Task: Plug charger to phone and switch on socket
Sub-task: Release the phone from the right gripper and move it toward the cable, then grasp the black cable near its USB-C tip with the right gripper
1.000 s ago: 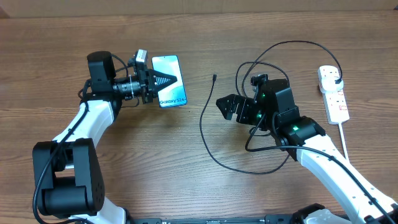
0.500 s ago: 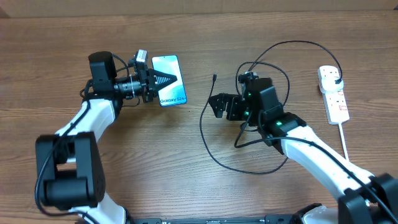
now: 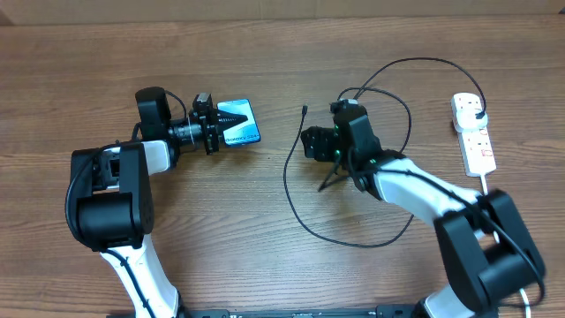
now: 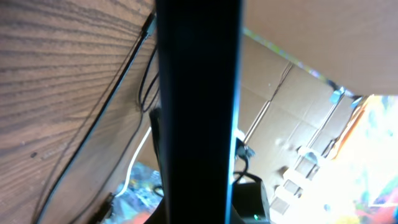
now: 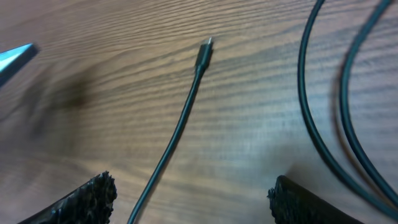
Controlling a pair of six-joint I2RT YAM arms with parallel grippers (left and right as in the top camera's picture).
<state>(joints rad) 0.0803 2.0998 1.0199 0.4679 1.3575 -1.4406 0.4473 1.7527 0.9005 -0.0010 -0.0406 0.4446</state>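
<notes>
The phone [image 3: 240, 124], with a light-blue screen, is held off the table in my left gripper [image 3: 221, 131], which is shut on it; it is turned partly on edge. In the left wrist view the phone [image 4: 198, 112] fills the middle as a dark upright band. The charger cable [image 3: 288, 181] loops over the table, its small plug tip [image 3: 304, 110] lying free. My right gripper [image 3: 309, 142] is open just below and right of that tip. In the right wrist view the tip [image 5: 205, 52] lies ahead of the open fingers [image 5: 93, 198], with the cable running between them. The socket [image 3: 477, 140] lies far right.
The charger's white plug [image 3: 478, 108] sits in the socket's far outlet. A thick white cord [image 3: 491, 199] runs from the socket toward the front edge. More black cable loops [image 5: 323, 124] lie right of my right gripper. The phone's edge [image 5: 15, 57] shows at the right wrist view's left.
My left gripper has rolled and drawn back a little, tilting the phone onto its edge. My right gripper has moved left and further back, closer to the cable's plug tip.
</notes>
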